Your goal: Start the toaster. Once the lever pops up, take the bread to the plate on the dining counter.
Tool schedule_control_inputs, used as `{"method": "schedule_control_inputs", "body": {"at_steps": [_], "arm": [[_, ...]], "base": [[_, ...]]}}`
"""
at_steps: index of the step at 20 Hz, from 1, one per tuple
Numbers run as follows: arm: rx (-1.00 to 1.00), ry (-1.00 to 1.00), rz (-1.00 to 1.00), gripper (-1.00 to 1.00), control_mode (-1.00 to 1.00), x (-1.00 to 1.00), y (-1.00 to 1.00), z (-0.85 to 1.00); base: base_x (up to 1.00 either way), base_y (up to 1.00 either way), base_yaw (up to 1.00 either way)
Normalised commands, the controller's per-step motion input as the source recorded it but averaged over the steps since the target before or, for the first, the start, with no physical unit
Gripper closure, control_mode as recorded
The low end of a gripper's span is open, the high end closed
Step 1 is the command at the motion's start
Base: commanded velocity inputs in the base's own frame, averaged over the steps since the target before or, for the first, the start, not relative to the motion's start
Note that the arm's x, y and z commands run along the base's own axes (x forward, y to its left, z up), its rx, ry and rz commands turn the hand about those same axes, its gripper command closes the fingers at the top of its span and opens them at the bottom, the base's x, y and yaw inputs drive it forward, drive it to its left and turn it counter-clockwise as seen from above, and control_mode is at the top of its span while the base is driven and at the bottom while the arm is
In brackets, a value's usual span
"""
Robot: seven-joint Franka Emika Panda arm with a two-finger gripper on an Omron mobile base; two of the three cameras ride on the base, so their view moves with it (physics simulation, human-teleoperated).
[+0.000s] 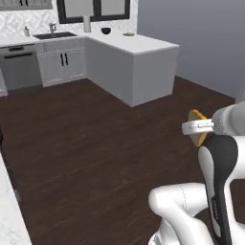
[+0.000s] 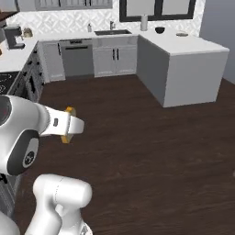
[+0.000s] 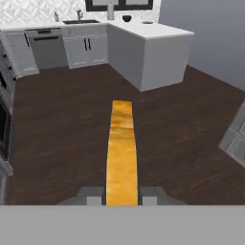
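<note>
Edgewise, bread (image 3: 121, 152) lengthwise from pincer (image 3: 122, 197).

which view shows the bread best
The hand view: the bread runs edge-on up the middle, clamped in the pincer. Both base views show just a crust sliver peeking past the arm.

You get flat, even rendered light, no clear source. Floor (image 1: 95, 158) stays dark with faint sheen, white bench (image 1: 139, 45) reads bright without glare. Shadows are barely there. All views look soft and low-res; bread (image 3: 121, 153) is smeared close up.
</note>
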Motion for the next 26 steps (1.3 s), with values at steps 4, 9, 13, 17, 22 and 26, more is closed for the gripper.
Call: {"method": "schedule_control_inputs", "body": {"at_steps": [4, 9, 13, 17, 22, 26], "arm": [[0.0, 0.0, 0.0, 1.0, 1.0, 0.0, 0.0, 0.0], [0.0, 0.0, 0.0, 1.0, 1.0, 0.0, 0.0, 0.0], [0.0, 0.0, 0.0, 1.0, 1.0, 0.0, 0.0, 0.0], [0.0, 0.0, 0.0, 1.0, 1.0, 0.0, 0.0, 0.0], [0.0, 0.0, 0.0, 1.0, 1.0, 0.0, 0.0, 0.0], [0.0, 0.0, 0.0, 1.0, 1.0, 0.0, 0.0, 0.0]], "base": [[0.67, -0.03, -0.54], [1.0, 0.06, -0.19], [1.0, 0.03, -0.14], [1.0, 0.1, -0.14], [1.0, 0.22, -0.15], [1.0, 0.3, -0.16]]}}
